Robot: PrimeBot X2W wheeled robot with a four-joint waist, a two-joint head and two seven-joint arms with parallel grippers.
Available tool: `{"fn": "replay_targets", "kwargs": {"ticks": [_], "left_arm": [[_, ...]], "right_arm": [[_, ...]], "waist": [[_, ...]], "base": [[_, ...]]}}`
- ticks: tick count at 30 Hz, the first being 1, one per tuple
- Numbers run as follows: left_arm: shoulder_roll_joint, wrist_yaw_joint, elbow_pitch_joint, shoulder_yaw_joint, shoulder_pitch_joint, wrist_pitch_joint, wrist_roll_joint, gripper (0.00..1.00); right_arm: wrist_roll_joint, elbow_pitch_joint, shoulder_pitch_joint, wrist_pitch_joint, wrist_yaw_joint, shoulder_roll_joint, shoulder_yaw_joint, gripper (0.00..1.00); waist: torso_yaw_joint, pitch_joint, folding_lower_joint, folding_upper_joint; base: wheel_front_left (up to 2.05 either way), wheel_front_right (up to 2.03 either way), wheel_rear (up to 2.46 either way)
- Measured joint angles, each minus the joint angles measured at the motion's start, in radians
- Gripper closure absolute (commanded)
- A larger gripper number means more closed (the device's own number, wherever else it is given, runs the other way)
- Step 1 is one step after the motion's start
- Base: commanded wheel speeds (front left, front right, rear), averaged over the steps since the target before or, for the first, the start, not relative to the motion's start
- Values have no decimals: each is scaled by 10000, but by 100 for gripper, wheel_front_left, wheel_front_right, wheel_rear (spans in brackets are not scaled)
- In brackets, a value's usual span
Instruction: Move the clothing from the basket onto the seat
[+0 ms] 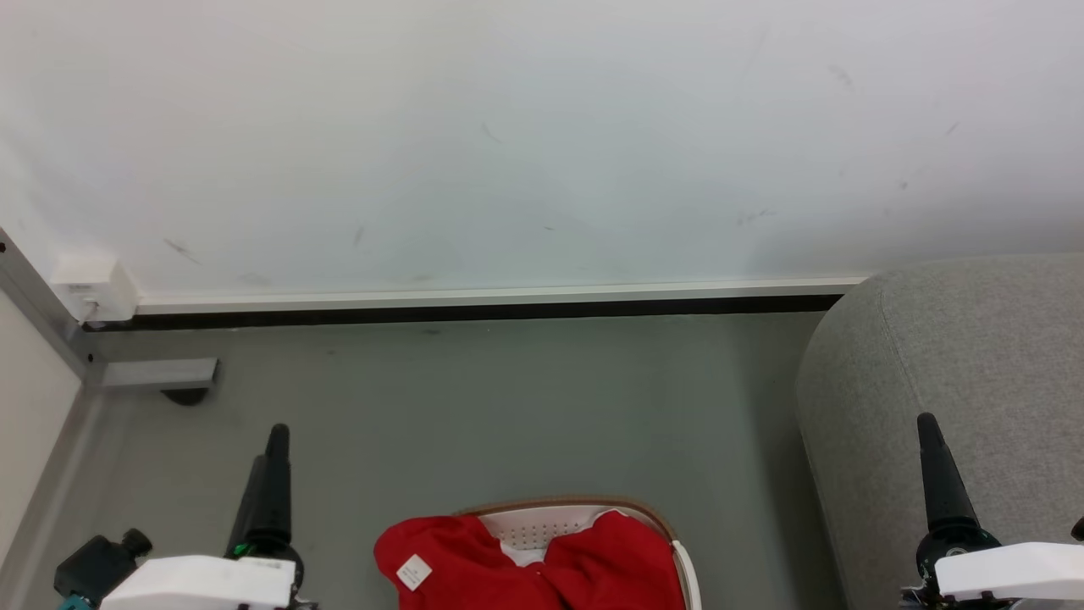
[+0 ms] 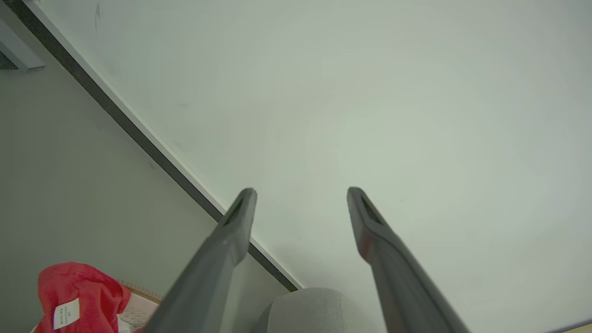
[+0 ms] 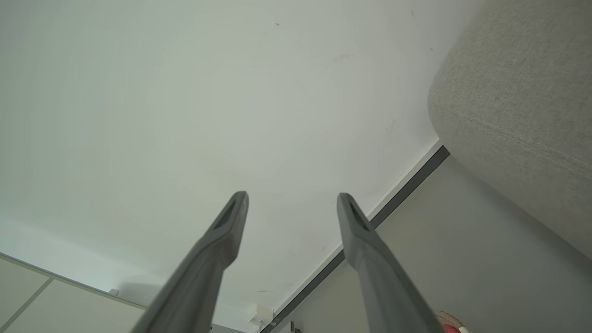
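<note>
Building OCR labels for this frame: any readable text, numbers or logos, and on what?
No text can be read here.
On the red clothing, a white tag: printed lines, too small to read.
Low on the wall, a white box: faint grey marks, too blurred to read.

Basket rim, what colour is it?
The rim is tan-brown on a white perforated basket; head view shows it best.
</note>
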Motion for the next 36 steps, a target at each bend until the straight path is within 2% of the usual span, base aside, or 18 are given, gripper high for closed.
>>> {"fn": "replay_targets", "kwargs": {"ticks": [8,16,27,36], "left_arm": [[2,362,-79,-303,47,-280,1885,0],[8,556,-105,-500,79,-527,3179,0],[15,688,-196,-690,85,-857,4652,0],[27,763,-215,-821,88,-1076,5666,0]], "right_arm": [[-1406,52,-92,-268,0,-6,244,0],[-2930,144,-151,-545,0,-31,449,0],[-4794,253,-168,-840,0,-165,713,0],[-5848,341,-188,-1085,0,-132,909,0]], "waist": [[-63,-3,0,0],[-76,-54,0,0],[-45,-65,0,0],[-52,-43,0,0]], "base": [[0,0,0],[0,0,0],[0,0,0],[0,0,0]]}}
